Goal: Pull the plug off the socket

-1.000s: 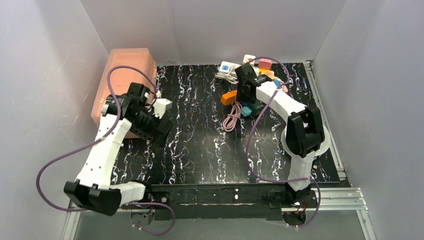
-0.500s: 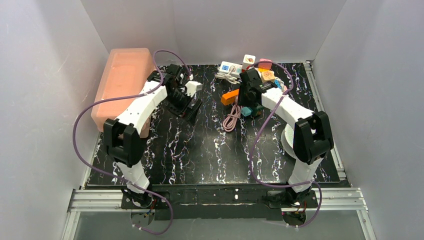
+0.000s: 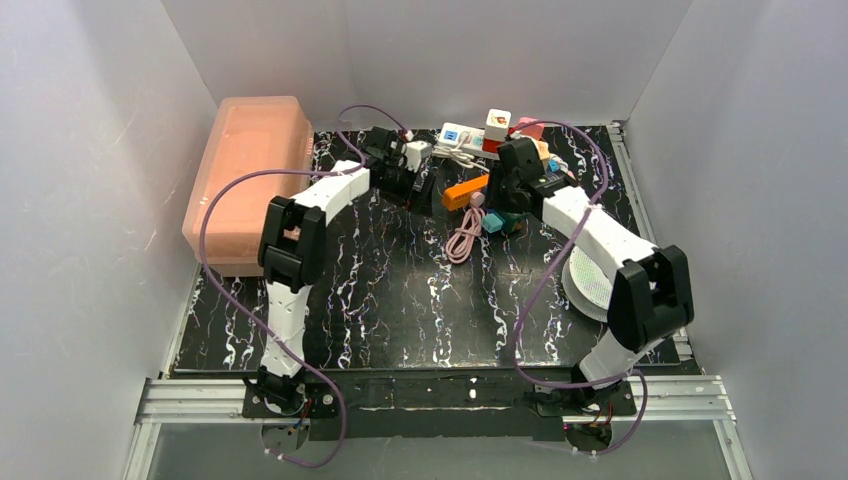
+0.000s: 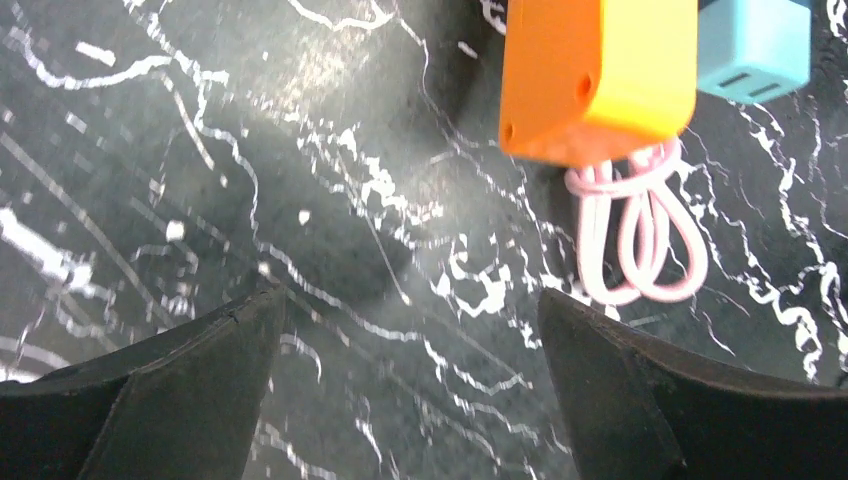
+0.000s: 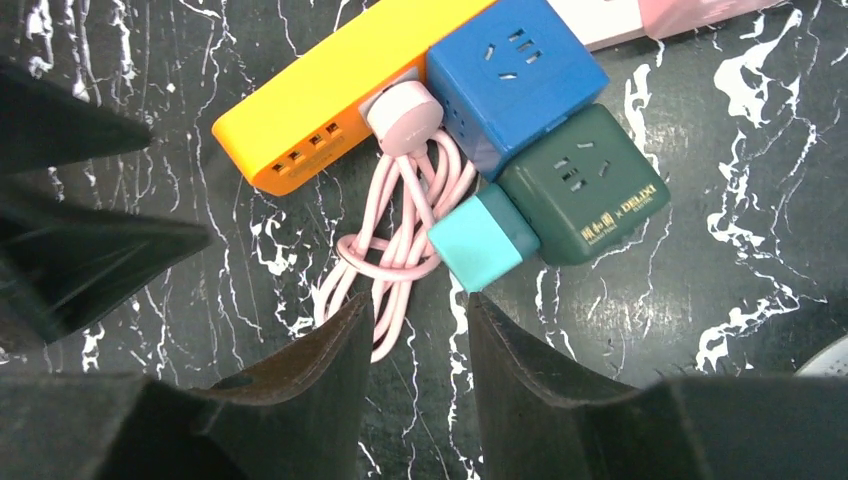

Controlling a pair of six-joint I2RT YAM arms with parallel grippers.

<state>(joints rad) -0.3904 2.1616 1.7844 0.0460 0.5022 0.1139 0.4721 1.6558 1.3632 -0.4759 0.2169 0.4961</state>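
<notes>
Where the black marbled table (image 3: 380,300) meets the left wall, one translucent pink box (image 3: 245,170) stands, and beside it the first of the two arms reaches toward the far side. The left gripper (image 4: 408,300) hangs over bare tabletop near the socket's left end, its jaws spread wide with nothing between them. The socket (image 5: 340,90), a single orange strip, lies slanted at the far middle of the table, with a row of small ports in its left end. One round pink plug (image 5: 404,118) is seated in its front face, and one pink cable (image 5: 400,250) lies below it in a bundled coil. Three blocks crowd the strip's right part: one blue cube (image 5: 515,75), one dark green cube (image 5: 585,185) and one light teal block (image 5: 483,245) touching the green one. The right gripper (image 5: 420,298) is poised over the coil, jaws partly parted and gripping nothing. Farthest right, one white round disc (image 3: 590,280) lies under the right arm. As for writing, one white strip (image 3: 455,135) behind the socket bears a blue-and-white label too small to read, while the green cube shows pale lettering ending in "× DELIXI".
</notes>
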